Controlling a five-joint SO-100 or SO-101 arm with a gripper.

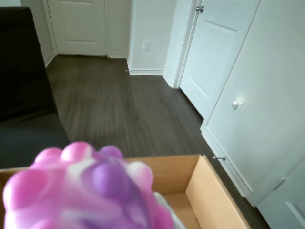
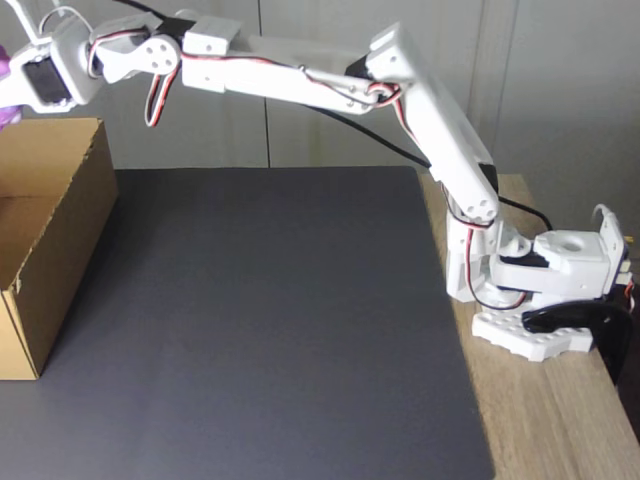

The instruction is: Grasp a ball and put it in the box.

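The ball (image 1: 81, 191), bumpy and marbled pink, purple and white, sits close to the lens at the lower left of the wrist view. It hangs above the open brown cardboard box (image 1: 209, 191). In the fixed view the arm stretches far left, and my gripper (image 2: 12, 92) is at the frame's left edge, over the box (image 2: 60, 220). A sliver of purple from the ball (image 2: 4, 70) shows there, held in the air by the half-open gripper. Most of the ball is cut off by that edge. A pale finger (image 1: 167, 207) peeks out beside the ball.
The box stands on a black mat (image 2: 270, 320) that covers most of a wooden table (image 2: 560, 420). The arm's base (image 2: 540, 300) is clamped at the right. Beyond the table, the wrist view has dark flooring (image 1: 124, 109), white doors (image 1: 214, 57) and a dark sofa (image 1: 24, 95).
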